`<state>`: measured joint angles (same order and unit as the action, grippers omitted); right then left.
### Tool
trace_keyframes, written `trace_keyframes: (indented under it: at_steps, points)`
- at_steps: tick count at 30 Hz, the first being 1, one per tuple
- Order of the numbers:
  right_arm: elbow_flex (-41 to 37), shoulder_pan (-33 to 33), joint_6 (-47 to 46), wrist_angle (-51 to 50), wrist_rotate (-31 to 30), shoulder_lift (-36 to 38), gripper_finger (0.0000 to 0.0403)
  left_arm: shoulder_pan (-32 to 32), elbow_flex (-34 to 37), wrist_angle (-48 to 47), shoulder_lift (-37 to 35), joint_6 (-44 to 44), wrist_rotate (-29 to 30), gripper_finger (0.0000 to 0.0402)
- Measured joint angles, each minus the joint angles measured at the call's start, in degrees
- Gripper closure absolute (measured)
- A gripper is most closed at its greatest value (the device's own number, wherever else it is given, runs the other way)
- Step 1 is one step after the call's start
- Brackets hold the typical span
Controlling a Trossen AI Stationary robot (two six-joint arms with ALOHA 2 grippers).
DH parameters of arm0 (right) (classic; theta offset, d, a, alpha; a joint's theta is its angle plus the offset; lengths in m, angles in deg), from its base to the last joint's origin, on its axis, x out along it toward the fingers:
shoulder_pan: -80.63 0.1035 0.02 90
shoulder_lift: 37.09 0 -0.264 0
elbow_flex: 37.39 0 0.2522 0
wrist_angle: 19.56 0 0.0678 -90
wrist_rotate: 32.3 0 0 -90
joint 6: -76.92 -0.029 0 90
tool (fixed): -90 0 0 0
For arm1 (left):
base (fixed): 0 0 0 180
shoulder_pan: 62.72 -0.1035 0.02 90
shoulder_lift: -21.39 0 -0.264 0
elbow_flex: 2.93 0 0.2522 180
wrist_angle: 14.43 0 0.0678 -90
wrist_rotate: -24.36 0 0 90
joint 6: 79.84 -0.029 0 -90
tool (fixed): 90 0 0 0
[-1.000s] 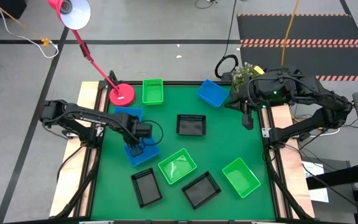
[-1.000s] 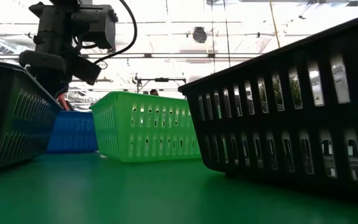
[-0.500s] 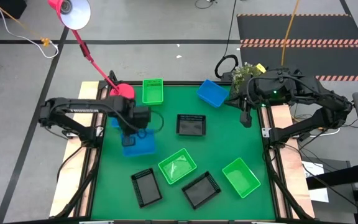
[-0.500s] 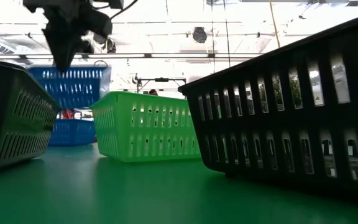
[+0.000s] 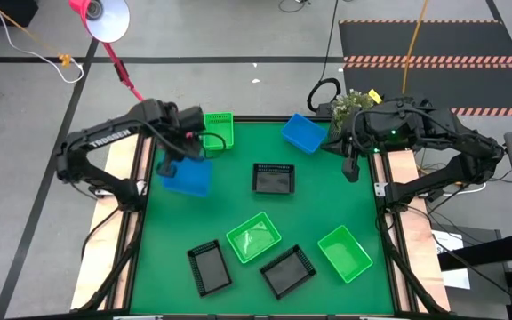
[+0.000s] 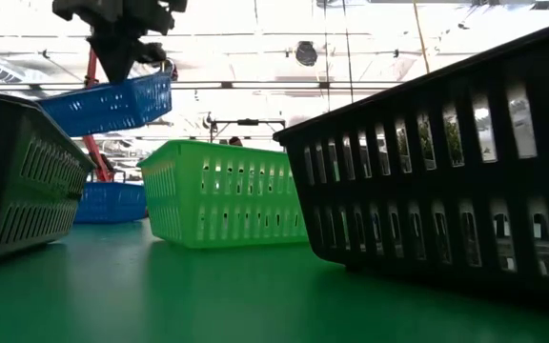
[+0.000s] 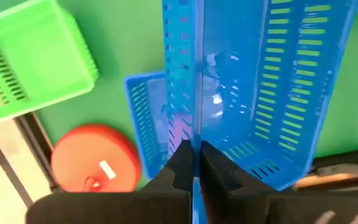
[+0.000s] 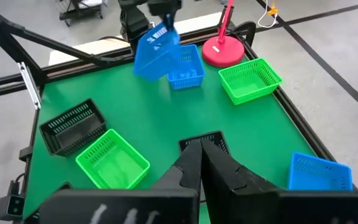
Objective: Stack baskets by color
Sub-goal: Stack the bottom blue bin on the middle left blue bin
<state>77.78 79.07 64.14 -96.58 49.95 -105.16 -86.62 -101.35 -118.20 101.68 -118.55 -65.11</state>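
A: Where is the left gripper [image 7: 194, 163]?
B: Up in the air over the far left of the green table mat [image 5: 327, 200], its fingers pinched on the wall of a blue slatted plastic basket [image 5: 187, 175], which hangs tilted, clear of the mat.

A: What lies under it?
B: A second blue slatted basket [image 7: 143, 121] sits flat on the mat just beneath and behind the lifted one. Right beside that is the round red lamp base [image 7: 94, 160], and a bright green slatted basket [image 5: 219, 130] rests at the far edge, close by.

A: The other baskets?
B: A third blue one [image 5: 303, 133] lies at the far edge toward the right. A black slatted basket [image 5: 273, 179] is in the middle. At the near side, two more black ones [image 5: 210, 267] [image 5: 287, 270] flank a green one [image 5: 254, 236], with another green basket [image 5: 345, 252] further right. All stand apart, none nested.

A: And the right gripper [image 8: 200, 147]?
B: Fingers pressed together on nothing, raised at the far right edge beside a small potted plant [image 5: 348, 104].
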Motion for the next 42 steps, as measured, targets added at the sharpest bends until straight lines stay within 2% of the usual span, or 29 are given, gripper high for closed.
trace_keyframes:
  at_steps: [10, 17, 22, 30, 37, 42]
  points:
    - [0.0, 0.0, 0.4, 0.0, 0.0, 0.0, 0.0403, -17.9, 0.2, -0.1, 0.5, -12.7, -1.6, 0.0396]
    - [0.0, 0.0, 1.9, 0.0, -0.2, 0.0, 0.0403, -24.9, 0.3, 0.1, 5.0, -19.9, -3.1, 0.0396]
    - [0.0, 0.0, 1.9, 0.0, -1.5, 0.0, 0.0403, -26.7, 0.3, 0.1, 10.0, -19.3, -5.0, 0.0396]
    - [0.0, 0.0, 1.6, 0.0, -1.5, 0.0, 0.0403, -26.3, 0.3, 0.8, 14.6, -19.1, -3.4, 0.0396]
    - [0.0, 0.0, 3.1, 0.0, -1.5, 0.0, 0.0403, -26.4, 0.3, 0.6, 16.2, -17.9, -3.3, 0.0396]
    - [0.0, 0.0, 5.2, 0.0, -1.5, 0.0, 0.0403, -26.4, 2.7, 0.6, 16.2, -19.3, -5.6, 0.0396]
